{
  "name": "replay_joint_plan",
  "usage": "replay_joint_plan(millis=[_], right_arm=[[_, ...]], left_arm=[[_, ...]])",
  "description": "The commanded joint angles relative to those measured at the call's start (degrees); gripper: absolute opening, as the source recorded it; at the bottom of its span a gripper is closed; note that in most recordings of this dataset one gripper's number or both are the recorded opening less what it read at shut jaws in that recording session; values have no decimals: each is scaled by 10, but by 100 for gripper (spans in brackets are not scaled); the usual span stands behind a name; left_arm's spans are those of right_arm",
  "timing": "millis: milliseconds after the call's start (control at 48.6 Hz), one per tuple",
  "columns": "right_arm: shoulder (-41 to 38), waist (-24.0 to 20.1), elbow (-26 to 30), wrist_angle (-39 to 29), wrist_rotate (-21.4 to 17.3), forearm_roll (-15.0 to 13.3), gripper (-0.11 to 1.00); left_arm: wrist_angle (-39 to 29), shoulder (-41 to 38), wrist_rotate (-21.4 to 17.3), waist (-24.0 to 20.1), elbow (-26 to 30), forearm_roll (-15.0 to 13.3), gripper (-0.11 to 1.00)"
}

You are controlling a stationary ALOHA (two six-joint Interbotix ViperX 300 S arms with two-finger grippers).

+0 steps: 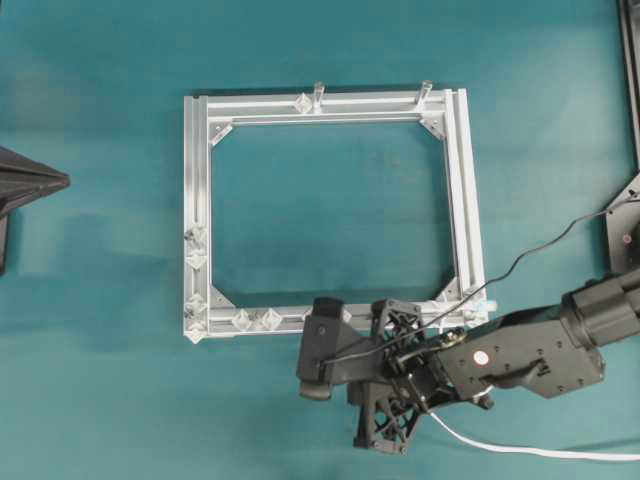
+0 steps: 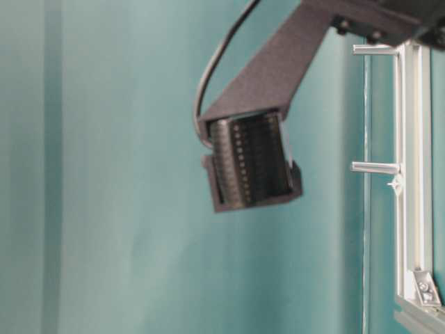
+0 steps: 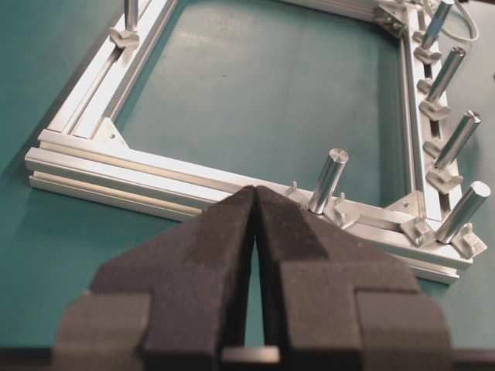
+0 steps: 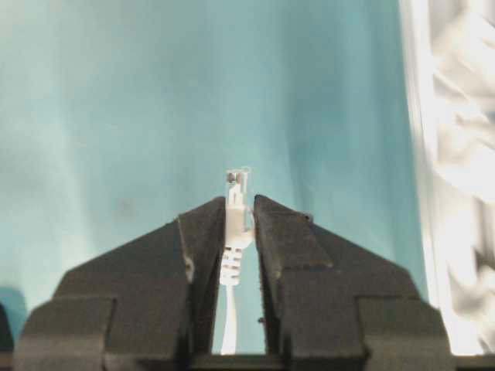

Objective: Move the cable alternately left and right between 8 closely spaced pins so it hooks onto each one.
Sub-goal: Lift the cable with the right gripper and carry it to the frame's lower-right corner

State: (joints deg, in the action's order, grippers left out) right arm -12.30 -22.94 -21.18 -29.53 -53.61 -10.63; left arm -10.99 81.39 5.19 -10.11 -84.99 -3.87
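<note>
Two claws: right claw [image 4: 238, 207] pinched on thin white cable [image 4: 234, 232] behind pale plug, at 5 o'clock of square aluminium frame [image 1: 195, 180]; left claw [image 3: 254, 202] closed, empty. Step, likely: carrying cable toward silver diamond pins [image 1: 196, 260]. Next: align with first pin.

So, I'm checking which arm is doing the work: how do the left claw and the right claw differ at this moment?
The right claw is shut on the cable, its plug poking out past the fingertips; the left claw is shut on nothing. The right claw sits at the frame's near rail in the overhead view, while the left claw hangs off to the frame's side. Both have black foam-like pads.
</note>
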Motion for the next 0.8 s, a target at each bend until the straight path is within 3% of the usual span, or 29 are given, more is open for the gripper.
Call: replay_joint_plan(millis=[0, 144, 329, 638, 782], right_arm=[[28, -4, 4, -29, -32, -12, 15], [46, -5, -6, -76, -114, -27, 15], [76, -11, -37, -87, -227, -57, 15], [129, -35, -98, -104, -464, -79, 15], [135, -49, -111, -140, -538, -99, 15]], left_arm=[[3, -8, 3, 1, 17, 2, 0], [3, -9, 3, 1, 16, 2, 0], [3, -9, 3, 1, 17, 2, 0], [3, -9, 3, 1, 16, 2, 0], [3, -8, 3, 1, 16, 2, 0]])
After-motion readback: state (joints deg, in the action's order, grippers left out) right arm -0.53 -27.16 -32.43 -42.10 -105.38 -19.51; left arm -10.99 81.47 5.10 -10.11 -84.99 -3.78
